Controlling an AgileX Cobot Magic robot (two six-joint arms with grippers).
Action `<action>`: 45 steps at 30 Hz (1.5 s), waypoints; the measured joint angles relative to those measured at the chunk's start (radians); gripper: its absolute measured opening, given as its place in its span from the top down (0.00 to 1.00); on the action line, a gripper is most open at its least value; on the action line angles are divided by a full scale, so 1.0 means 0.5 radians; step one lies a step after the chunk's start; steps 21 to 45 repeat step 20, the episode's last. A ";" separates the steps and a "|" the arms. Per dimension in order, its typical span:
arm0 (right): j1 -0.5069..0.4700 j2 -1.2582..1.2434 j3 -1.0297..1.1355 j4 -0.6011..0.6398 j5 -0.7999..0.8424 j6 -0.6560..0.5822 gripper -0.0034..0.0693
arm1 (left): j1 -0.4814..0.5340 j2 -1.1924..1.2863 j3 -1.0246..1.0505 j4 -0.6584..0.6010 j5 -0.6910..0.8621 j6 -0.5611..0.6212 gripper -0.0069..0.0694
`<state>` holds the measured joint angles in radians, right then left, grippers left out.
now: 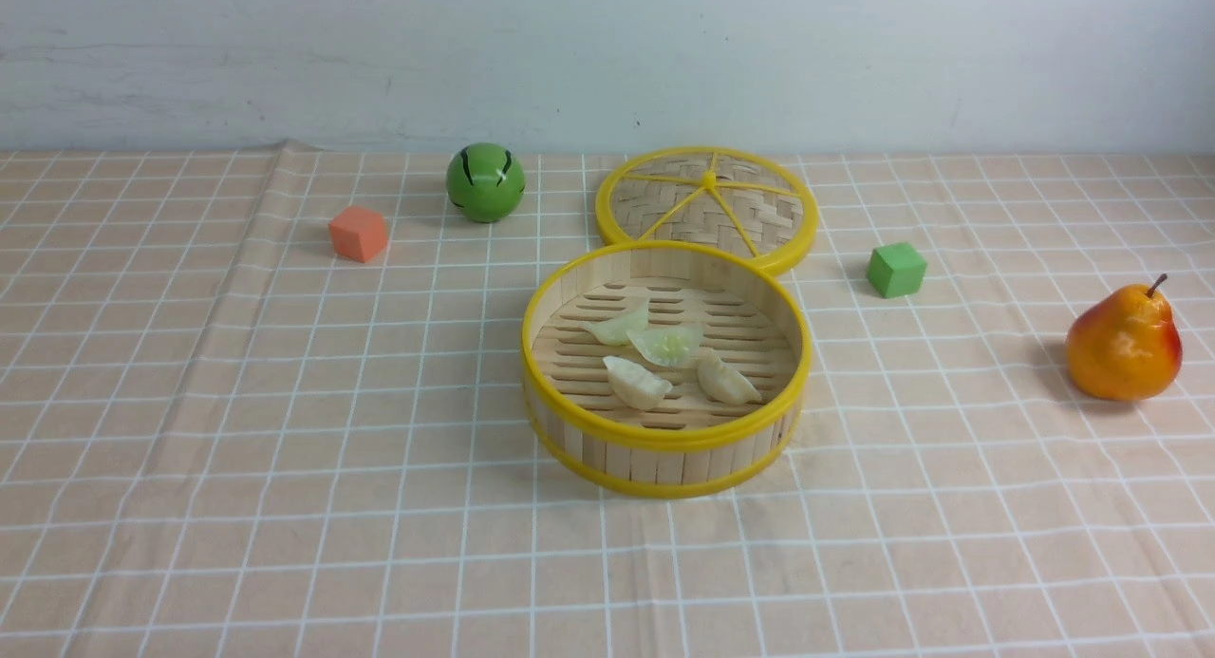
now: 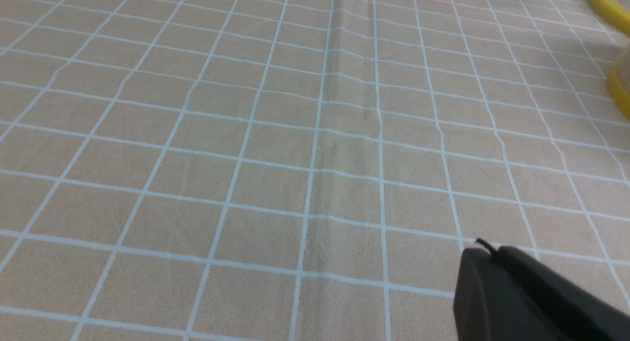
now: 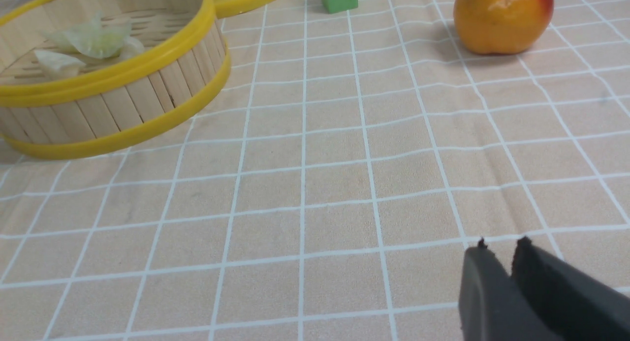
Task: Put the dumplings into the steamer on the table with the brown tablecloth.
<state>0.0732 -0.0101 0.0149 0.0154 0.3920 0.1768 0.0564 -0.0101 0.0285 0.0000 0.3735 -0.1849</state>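
Four pleated toy dumplings, two pale green (image 1: pixel 667 344) and two cream (image 1: pixel 637 383), lie in the round bamboo steamer (image 1: pixel 658 465); placing looks finished. Left jaws closed, right jaws slightly parted, both empty; next, just keep clear.

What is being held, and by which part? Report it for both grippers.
Nothing is held: the left gripper is shut and empty, and the right gripper has only a narrow, empty gap between its fingertips.

No text, label, brand, number or sign can be read in any of the three views, and the dark stripes on the green ball (image 1: pixel 485 182) are seen as plain markings in which no letter or figure is formed.
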 joint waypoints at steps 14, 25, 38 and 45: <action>0.000 0.000 0.000 0.000 0.000 0.000 0.82 | 0.000 0.000 0.000 0.000 0.000 0.000 0.91; 0.000 0.000 0.000 0.000 0.000 0.000 0.81 | 0.000 0.000 0.000 0.000 0.000 0.000 0.91; 0.000 0.000 0.000 0.000 0.000 0.000 0.81 | 0.000 0.000 0.000 0.000 0.000 0.000 0.91; 0.000 0.000 0.000 0.000 0.000 0.000 0.81 | 0.000 0.000 0.000 0.000 0.000 0.000 0.91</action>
